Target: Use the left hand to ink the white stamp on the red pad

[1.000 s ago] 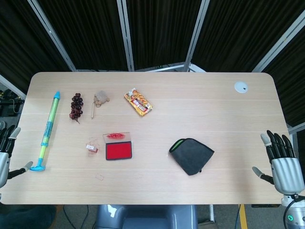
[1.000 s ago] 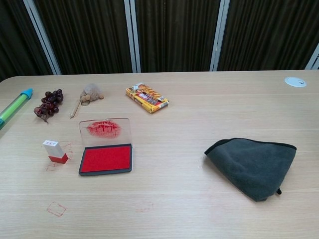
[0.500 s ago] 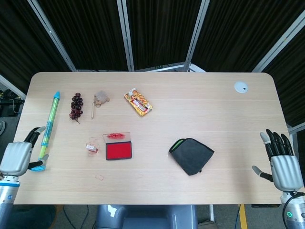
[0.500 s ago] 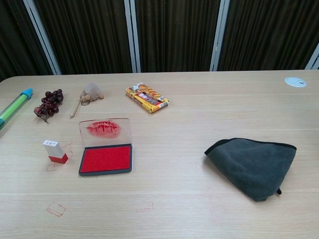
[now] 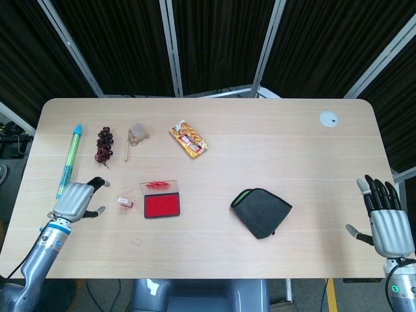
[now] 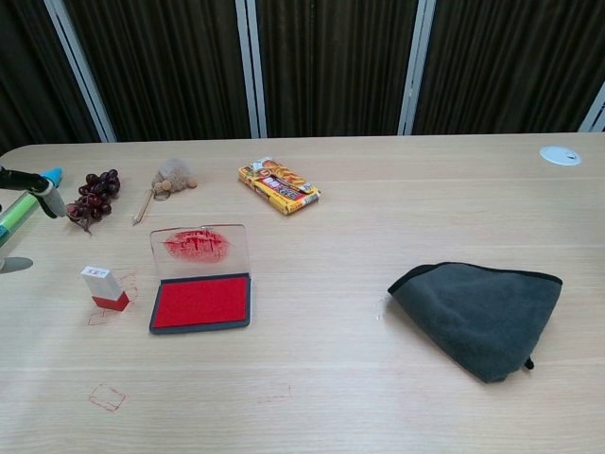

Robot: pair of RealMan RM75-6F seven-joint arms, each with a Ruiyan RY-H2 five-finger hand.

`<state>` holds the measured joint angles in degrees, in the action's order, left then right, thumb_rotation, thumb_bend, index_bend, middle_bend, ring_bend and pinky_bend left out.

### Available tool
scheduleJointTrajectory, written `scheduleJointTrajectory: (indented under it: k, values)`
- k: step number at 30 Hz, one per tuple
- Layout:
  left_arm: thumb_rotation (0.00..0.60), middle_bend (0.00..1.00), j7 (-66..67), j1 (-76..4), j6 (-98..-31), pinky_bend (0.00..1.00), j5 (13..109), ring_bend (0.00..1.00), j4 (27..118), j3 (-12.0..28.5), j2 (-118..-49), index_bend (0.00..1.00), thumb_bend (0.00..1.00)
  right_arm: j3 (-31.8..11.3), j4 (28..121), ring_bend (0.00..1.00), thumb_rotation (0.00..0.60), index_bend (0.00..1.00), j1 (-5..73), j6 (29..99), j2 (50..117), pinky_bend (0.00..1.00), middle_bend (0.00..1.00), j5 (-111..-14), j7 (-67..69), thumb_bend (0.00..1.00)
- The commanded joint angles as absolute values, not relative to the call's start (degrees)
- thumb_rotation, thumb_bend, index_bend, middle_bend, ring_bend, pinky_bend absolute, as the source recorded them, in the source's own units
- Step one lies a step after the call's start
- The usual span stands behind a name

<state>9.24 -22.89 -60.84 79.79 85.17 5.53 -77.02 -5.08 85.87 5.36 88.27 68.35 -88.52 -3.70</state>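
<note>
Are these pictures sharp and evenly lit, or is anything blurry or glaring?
Head view: even, soft light, no hard shadows; the white stamp is too small to show detail. Chest view: sharp on the red pad, and only fingertips of the left hand enter at the frame edge.

Matt wood-grain table (image 5: 260,143), grey cloth (image 5: 261,211)

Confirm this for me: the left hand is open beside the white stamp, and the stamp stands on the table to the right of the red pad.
One thing is wrong. The white stamp stands to the left of the red pad, not the right, as the chest view shows. The rest holds: the left hand is open beside the stamp, which stands on the table.
</note>
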Motion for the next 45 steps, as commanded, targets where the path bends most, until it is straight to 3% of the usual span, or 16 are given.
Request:
scheduleJointTrajectory:
  k: [1, 15, 29, 38, 45]
  values:
    - [0.6, 0.31, 5.97, -24.63, -59.77, 0.86, 82.87, 0.81, 80.47, 4.1, -79.7, 0.35, 0.19, -5.0, 85.79, 0.0, 0.6, 0.0, 5.4, 88.05, 68.49, 0.0, 0.0, -88.38, -3.98, 0.0]
    - [0.6, 0.38, 1.28, -27.23, -60.92, 0.86, 87.14, 0.81, 68.72, 2.33, -87.04, 0.43, 0.23, -5.2, 85.02, 0.0, 0.6, 0.0, 5.74, 87.13, 69.11, 0.0, 0.0, -87.37, -4.71, 0.0]
    - [0.6, 0.38, 6.87, -28.52, -58.41, 0.86, 82.75, 0.81, 68.48, 3.06, -89.71, 0.44, 0.23, -5.37, 84.8, 0.0, 0.6, 0.0, 5.82, 86.98, 69.09, 0.0, 0.0, -86.9, -4.34, 0.0]
    - [0.6, 0.45, 8.92, -28.92, -58.83, 0.86, 82.0, 0.81, 67.83, 3.04, -91.17, 0.47, 0.24, -5.53, 84.55, 0.0, 0.6, 0.0, 5.91, 86.59, 69.07, 0.0, 0.0, -86.33, -3.9, 0.0]
    - [0.6, 0.45, 11.09, -28.99, -58.35, 0.86, 80.38, 0.81, 68.23, 3.11, -91.57, 0.48, 0.24, -5.61, 84.51, 0.0, 0.6, 0.0, 5.96, 86.4, 69.0, 0.0, 0.0, -86.04, -3.45, 0.0]
